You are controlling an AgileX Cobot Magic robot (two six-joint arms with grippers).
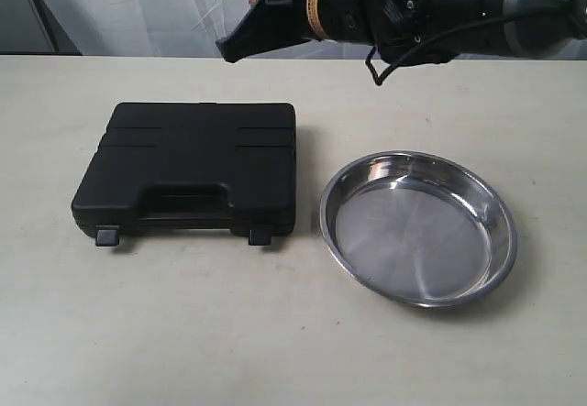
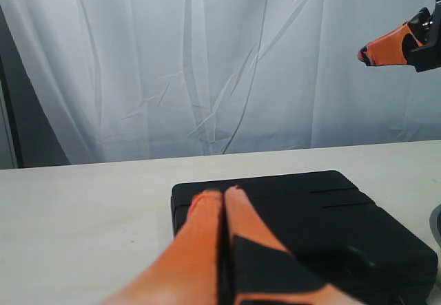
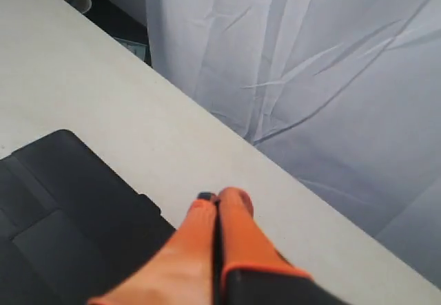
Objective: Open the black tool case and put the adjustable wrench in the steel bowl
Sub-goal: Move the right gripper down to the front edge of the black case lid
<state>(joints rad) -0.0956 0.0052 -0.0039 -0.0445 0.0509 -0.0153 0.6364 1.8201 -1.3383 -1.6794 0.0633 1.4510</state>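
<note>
Beige table (image 1: 275, 333), white curtain (image 1: 138, 7), black case (image 1: 197, 163).

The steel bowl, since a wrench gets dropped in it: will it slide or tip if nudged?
The steel bowl looks wide and shallow, so probably hard to tip. Its polished metal on the smooth table may slide easily. Likely rigid.

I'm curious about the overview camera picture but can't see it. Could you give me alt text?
A closed black tool case lies on a pale table, with an empty steel bowl beside it on the right, not touching. At the top of the picture hangs the robot's right pincer, shut.
</note>
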